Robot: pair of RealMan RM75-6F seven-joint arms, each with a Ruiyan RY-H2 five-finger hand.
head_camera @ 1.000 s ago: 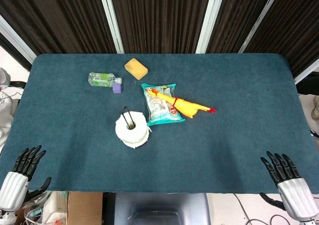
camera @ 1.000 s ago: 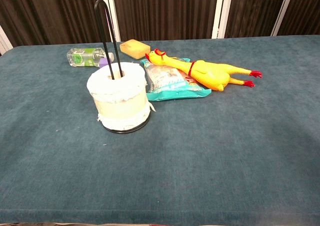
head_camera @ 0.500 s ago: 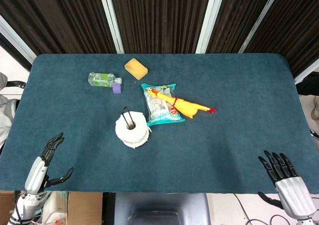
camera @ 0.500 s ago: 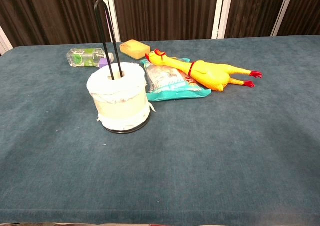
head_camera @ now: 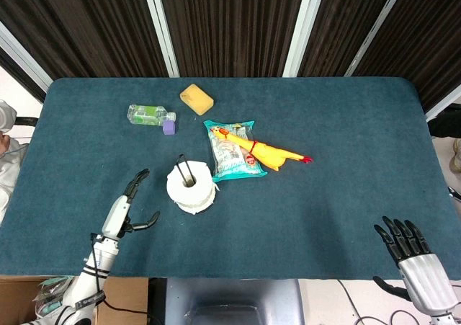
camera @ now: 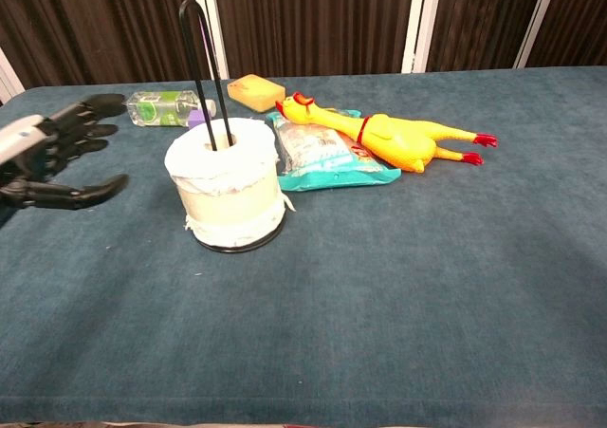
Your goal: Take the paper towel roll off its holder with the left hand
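The white paper towel roll (head_camera: 191,187) (camera: 225,192) stands near the table's middle on a black wire holder (camera: 197,58), whose tall loop rises through the core. My left hand (head_camera: 126,207) (camera: 52,153) hovers open over the table just left of the roll, fingers spread and thumb out, a short gap away from the paper. My right hand (head_camera: 414,259) stays open past the table's near right edge, holding nothing; the chest view does not show it.
Right of the roll lie a teal snack packet (head_camera: 230,150) and a yellow rubber chicken (head_camera: 268,152). Further back are a green-labelled bottle (head_camera: 149,114), a small purple block beside it and a yellow sponge (head_camera: 196,99). The blue table (head_camera: 346,159) has dark curtains behind it.
My left hand has swung in from the near left table edge to just left of the roll, entering the chest view. The right hand has barely moved.
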